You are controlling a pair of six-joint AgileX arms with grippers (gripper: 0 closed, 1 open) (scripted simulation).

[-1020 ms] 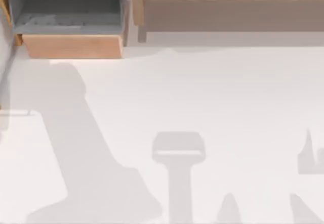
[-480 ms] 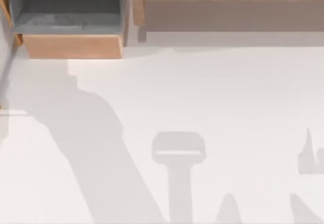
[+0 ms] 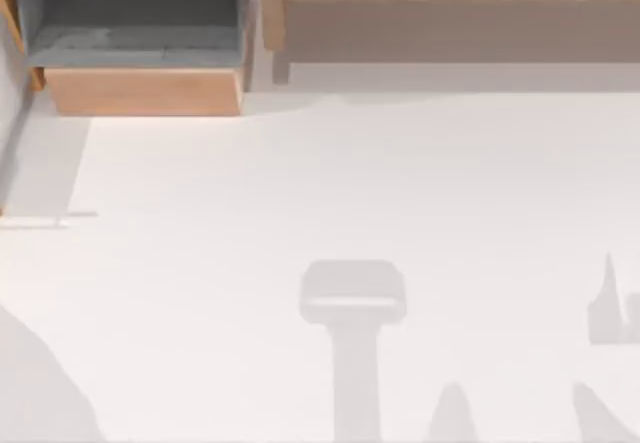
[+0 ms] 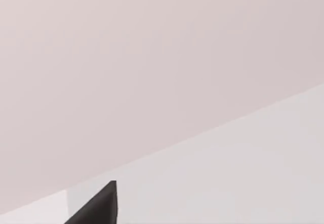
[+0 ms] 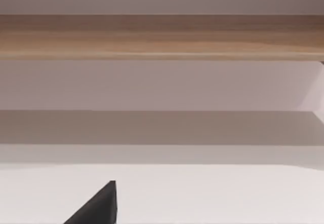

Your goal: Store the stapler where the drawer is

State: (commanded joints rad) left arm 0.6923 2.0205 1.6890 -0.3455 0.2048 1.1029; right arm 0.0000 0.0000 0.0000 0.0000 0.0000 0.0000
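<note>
The drawer (image 3: pixel 145 91) stands open at the table's far left, showing grey walls, a grey floor and an orange-tan front panel. A faint paler patch (image 3: pixel 85 38) lies on its floor, and I cannot tell whether that is the stapler. A dark edge of my left gripper (image 4: pixel 98 208) shows in the left wrist view over bare pale table and wall. A similar dark edge of my right gripper (image 5: pixel 98 208) shows in the right wrist view, facing the long shelf.
A long wooden shelf (image 3: pixel 450 23) with a brownish-grey inside runs along the far right, and appears again as the shelf (image 5: pixel 162 37) in the right wrist view. Grey shadows (image 3: pixel 352 298) fall on the near middle and right of the white table.
The big shadow that reached from the drawer's front down the left of the table swung right, then shrank back to the near left corner. The shadows at the right are unchanged.
</note>
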